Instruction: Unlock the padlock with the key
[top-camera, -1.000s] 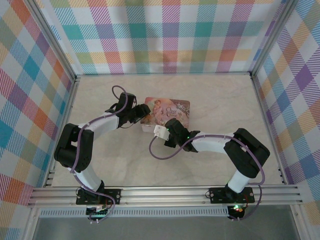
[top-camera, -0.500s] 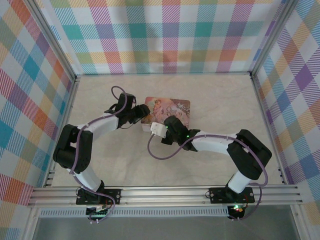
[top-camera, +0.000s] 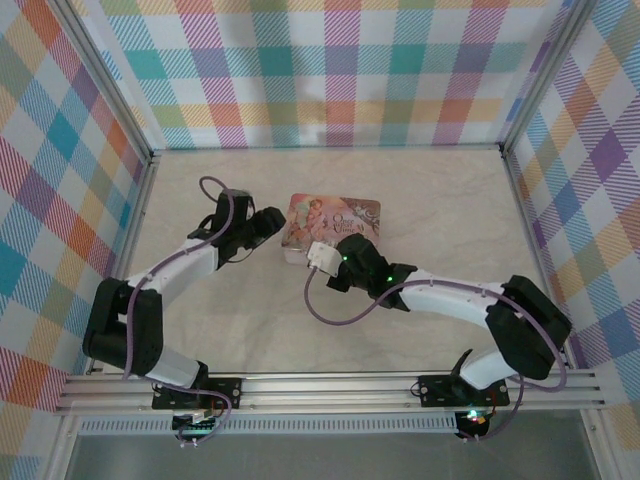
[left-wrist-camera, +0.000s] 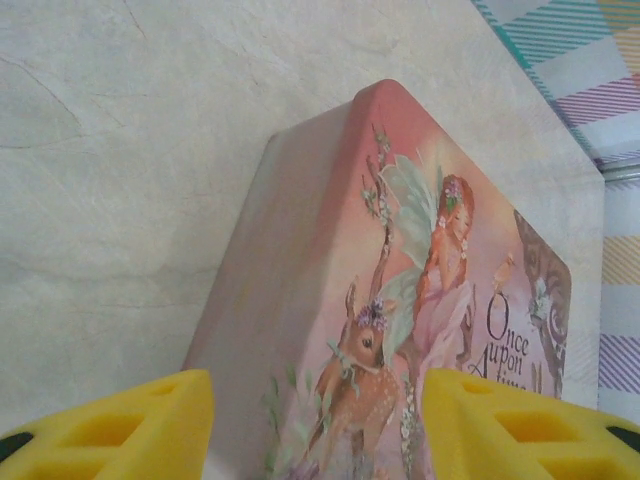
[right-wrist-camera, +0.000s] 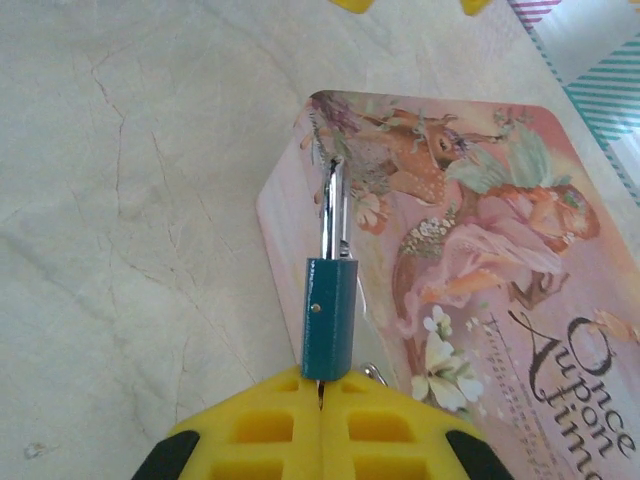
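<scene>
My right gripper is shut on the key, which is in the teal padlock with a silver shackle. The shackle points forward and its tip lies over the near corner of the pink illustrated tin. In the top view the right gripper sits at the tin's front edge. My left gripper stands open just left of the tin. Its yellow fingers frame the tin's end without touching it. The padlock is in plain view.
A small metal ring pokes out beside the bottom of the padlock. The tin lies flat in the middle of the pale marble-look floor. Plaid walls close in the back and both sides.
My left arm has pulled back to the left, so its gripper has come off the tin's corner. The right arm has lifted, with the key still at the tin's front edge.
</scene>
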